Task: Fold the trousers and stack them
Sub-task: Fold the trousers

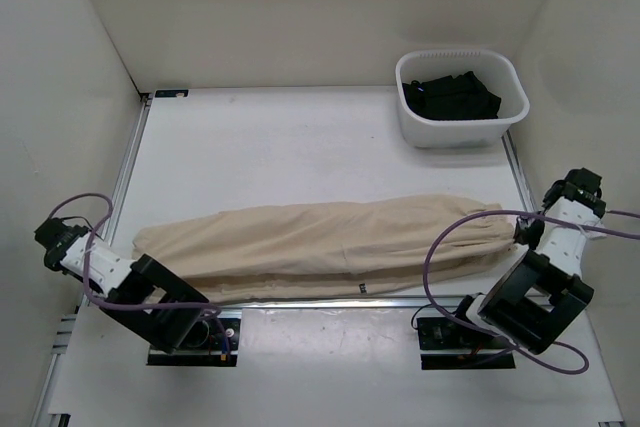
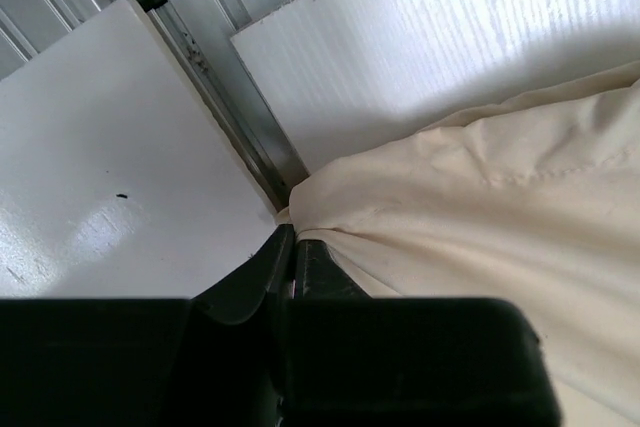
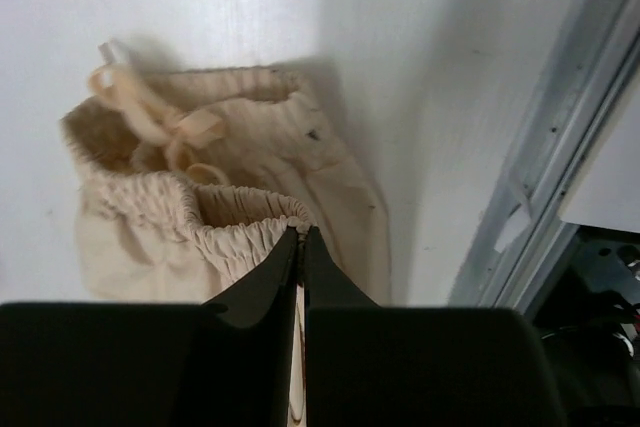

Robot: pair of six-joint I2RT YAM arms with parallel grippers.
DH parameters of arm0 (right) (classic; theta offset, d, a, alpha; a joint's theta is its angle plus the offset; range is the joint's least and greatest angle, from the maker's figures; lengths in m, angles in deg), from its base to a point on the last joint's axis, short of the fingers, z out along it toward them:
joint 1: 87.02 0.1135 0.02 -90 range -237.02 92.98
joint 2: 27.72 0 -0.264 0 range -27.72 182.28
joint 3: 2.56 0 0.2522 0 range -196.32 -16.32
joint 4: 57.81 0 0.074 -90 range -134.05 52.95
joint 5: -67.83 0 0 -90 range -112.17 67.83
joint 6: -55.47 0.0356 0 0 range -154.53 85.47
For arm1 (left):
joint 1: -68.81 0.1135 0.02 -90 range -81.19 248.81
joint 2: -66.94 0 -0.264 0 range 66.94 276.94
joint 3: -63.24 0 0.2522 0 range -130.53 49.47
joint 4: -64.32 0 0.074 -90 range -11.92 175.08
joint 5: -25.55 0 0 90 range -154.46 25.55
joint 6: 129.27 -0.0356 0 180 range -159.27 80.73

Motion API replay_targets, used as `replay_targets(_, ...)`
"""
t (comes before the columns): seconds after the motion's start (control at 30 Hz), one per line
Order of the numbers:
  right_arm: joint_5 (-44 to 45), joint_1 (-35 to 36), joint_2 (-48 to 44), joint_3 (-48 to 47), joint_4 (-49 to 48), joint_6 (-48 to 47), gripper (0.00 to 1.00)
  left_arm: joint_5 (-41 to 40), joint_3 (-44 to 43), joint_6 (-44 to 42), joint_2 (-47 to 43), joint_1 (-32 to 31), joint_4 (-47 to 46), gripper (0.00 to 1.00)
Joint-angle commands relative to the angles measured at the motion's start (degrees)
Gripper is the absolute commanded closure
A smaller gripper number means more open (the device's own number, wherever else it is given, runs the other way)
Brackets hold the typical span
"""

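Your trousers (image 1: 320, 247) lie long-axis left to right across the lower middle of the top view. At the lower left, your left gripper (image 2: 293, 252) is pinched closed on the leg end. At the right, your right gripper (image 3: 301, 245) is closed on the gathered waistband, apparently just a thin fold.

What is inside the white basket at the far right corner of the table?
The white basket holds black cloth, loosely bundled. The cloth covers the bottom of the basket, so it cannot be seen whether anything lies under it.
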Motion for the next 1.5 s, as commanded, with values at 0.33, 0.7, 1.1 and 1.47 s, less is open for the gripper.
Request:
replay_targets(0.33,13.67,17.44,-0.95,-1.65,2.99,-7.72,0.29,1.52,-1.30,-0.03,-5.64,0.87,0.58,0.36)
replay_targets(0.7,48.59,66.26,-1.75,-13.35,24.29,15.23,0.30,9.45,-18.28,-0.03,1.05,-9.56,17.99,0.36)
replay_targets(1.1,11.78,63.06,4.42,8.24,3.28,9.41,1.00,8.60,-8.55,-0.03,7.46,-32.24,9.41,0.44)
replay_targets(1.47,7.46,38.70,9.14,13.91,-8.85,-0.15,1.00,-5.94,0.01,-0.03,18.78,-38.59,-13.28,0.44)
